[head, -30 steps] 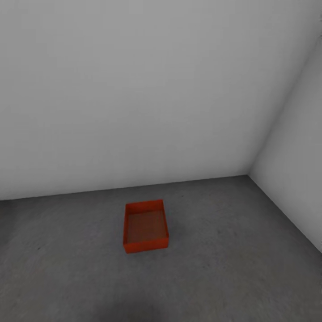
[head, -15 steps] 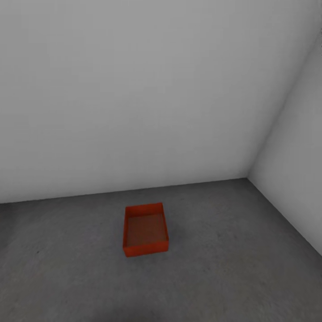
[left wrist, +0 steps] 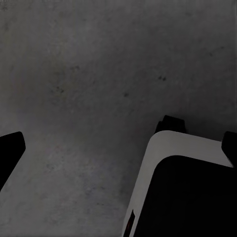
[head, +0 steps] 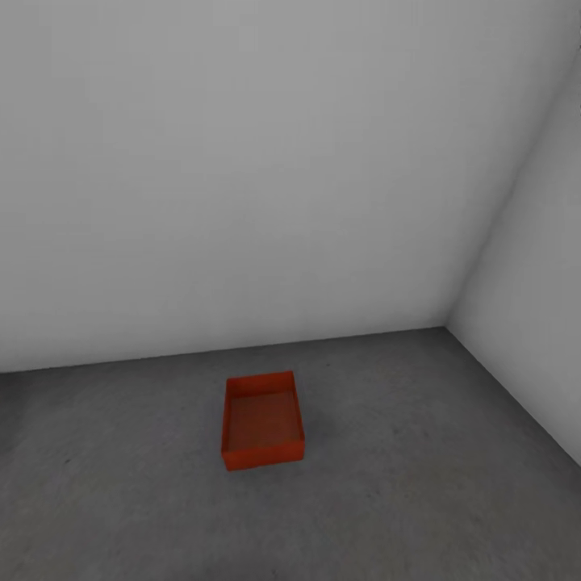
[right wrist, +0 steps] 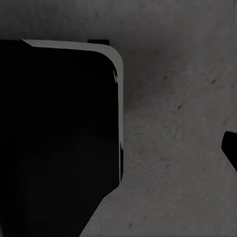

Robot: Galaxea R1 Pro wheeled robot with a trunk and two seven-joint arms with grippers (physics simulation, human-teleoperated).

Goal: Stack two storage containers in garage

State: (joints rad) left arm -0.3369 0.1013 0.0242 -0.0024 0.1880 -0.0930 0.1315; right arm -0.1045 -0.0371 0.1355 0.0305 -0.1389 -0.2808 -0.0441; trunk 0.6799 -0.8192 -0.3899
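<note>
One orange-red storage container (head: 263,420) sits open side up on the dark grey concrete floor (head: 420,484) of the garage, a short way out from the pale back wall. It is empty and nothing touches it. In the left wrist view, my left gripper (left wrist: 119,148) hangs open over bare floor, with one dark fingertip (left wrist: 10,153) at each side edge. My right gripper (right wrist: 118,148) also looks open. One dark fingertip (right wrist: 231,148) shows at the picture's edge, and the other is lost against my dark base.
Two plain pale grey walls meet in a corner (head: 446,323) to the right of the container. My white-edged black base (left wrist: 182,192) shows under both wrist cameras, also (right wrist: 59,133). Bare concrete lies all around the container.
The whole head picture has slid slightly downward, so the camera moved. The container stays in the same spot on the floor.
</note>
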